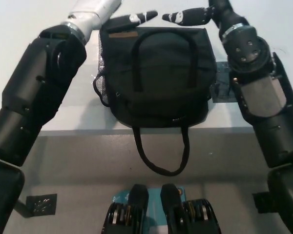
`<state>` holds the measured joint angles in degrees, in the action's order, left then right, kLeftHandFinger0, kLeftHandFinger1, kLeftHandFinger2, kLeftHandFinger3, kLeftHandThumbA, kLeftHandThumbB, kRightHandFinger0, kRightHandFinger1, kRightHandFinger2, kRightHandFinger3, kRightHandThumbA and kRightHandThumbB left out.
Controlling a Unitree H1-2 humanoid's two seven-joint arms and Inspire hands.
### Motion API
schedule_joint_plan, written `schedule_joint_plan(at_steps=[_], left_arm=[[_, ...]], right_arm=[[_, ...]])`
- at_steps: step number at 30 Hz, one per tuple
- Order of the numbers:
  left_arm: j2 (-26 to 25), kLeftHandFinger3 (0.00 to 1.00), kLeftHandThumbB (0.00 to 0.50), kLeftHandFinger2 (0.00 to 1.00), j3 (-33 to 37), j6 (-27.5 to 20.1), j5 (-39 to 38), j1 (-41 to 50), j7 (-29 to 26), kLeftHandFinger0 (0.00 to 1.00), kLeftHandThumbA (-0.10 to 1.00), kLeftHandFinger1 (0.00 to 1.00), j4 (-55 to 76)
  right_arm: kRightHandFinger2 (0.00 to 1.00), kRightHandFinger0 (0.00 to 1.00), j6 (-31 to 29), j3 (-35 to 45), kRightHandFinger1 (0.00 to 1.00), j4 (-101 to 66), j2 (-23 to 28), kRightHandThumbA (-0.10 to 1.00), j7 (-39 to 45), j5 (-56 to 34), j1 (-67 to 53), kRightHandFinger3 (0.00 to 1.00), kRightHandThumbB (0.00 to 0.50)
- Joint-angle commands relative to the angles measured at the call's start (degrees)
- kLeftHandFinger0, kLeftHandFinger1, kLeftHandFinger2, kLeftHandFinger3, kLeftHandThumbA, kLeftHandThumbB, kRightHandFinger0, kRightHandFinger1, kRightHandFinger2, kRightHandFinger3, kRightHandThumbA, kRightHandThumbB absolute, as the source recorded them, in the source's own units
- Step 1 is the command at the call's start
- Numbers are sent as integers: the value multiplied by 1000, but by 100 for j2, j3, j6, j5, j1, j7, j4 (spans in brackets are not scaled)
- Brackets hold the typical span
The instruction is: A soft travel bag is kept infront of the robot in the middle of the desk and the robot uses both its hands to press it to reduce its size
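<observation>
A white desk (83,105) fills the upper part of the view, its top smooth and evenly lit, with a thin pale front edge. Below it lies grey floor (88,165), dull and plain. Two dark flat plates (41,204) sit on the floor at lower left and lower right.
</observation>
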<state>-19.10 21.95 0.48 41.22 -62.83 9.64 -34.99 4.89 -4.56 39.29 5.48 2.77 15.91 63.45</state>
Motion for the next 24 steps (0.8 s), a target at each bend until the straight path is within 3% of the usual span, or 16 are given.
schedule_joint_plan(at_steps=[1, 7, 17, 24], left_arm=[[-10, 1000, 185, 1000, 72, -50, 212, -496, -368, 1000, 1000, 1000, -250], [44, 1000, 180, 1000, 133, 91, 215, -740, -302, 1000, 1000, 1000, -788], [150, 1000, 200, 1000, 363, -36, 284, -1254, -556, 1000, 1000, 1000, -1337], [217, 1000, 201, 1000, 470, -27, 327, -1377, -597, 1000, 1000, 1000, -1365]], right_arm=[[1000, 1000, -407, -44, 1000, 362, -35, 1000, -174, -67, 532, 1000, 277], [1000, 1000, -582, -28, 1000, 1090, -142, 1000, -280, -137, 795, 1000, 307], [1000, 1000, -736, -71, 1000, 1382, -74, 1000, -306, -112, 904, 1000, 265], [1000, 1000, -635, -5, 1000, 1354, -54, 1000, -294, -201, 889, 1000, 298]])
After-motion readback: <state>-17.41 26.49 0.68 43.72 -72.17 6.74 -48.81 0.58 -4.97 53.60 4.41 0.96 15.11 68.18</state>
